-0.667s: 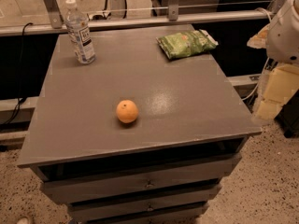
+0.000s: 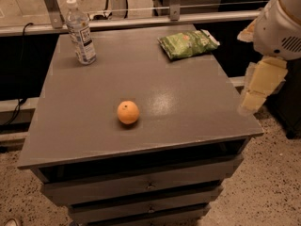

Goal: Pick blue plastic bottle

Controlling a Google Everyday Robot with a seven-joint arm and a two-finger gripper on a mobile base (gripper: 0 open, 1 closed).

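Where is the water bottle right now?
The bottle stands upright at the far left corner of the table; the orange sits mid-table, and the gripper hangs beside the right edge.

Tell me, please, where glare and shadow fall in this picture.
In the camera view, a soft glare patch sits on the table just right of the orange, which casts a small shadow at its base; the bottle and green bag at the far edge are evenly lit; the gripper, off the table's right edge, is brightly lit; the slot under the top is dark.
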